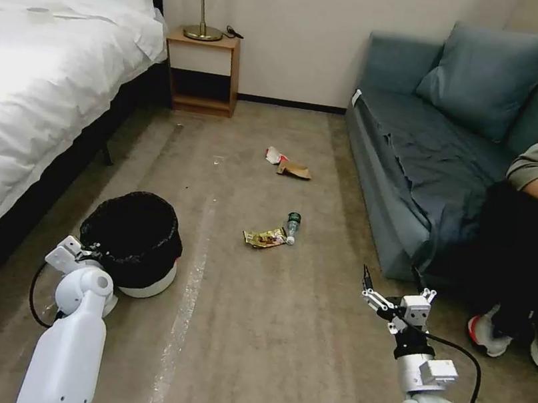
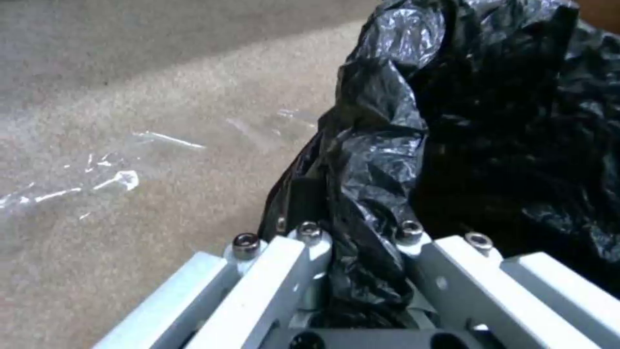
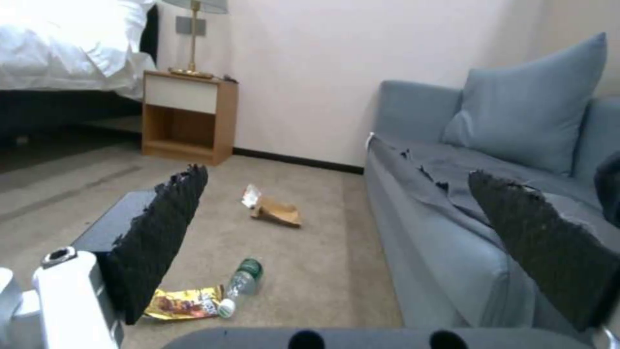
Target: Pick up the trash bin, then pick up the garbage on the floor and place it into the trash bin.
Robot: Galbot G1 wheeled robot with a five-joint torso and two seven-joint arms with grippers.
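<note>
Looking down over a beige carpeted floor (image 1: 300,354) running between a white bed (image 1: 29,91) and a blue sofa (image 1: 411,155), with a wooden nightstand (image 1: 202,70) standing against the far wall.

Working at the trash bin (image 1: 135,242), which is sitting on the carpet just beside the bed. Clamping the left hand (image 2: 355,232) onto the bin's near edge, pinching the bunched black liner (image 2: 387,160) between the fingers (image 2: 303,237). Judging the bin as light and its white body as stiff, but the glossy bag as soft and slippery, so likely needing the rim itself inside the grip and not plastic alone. Not seeing whether the hard rim is actually caught under the folds.

Holding the right hand (image 1: 390,280) raised over the carpet near the sofa front, pads spread wide and carrying nothing.

Leaving the garbage lying well apart from the bin in mid-floor: a clear bottle (image 1: 293,226) touching a gold foil wrapper (image 1: 265,238), and farther off a red-and-white wrapper (image 1: 274,155) against a tan paper scrap (image 1: 295,170). Expecting the bottle to roll and crush easily, so taking it across the body. Expecting the flat, flimsy wrappers to need pinching at a raised fold.
</note>
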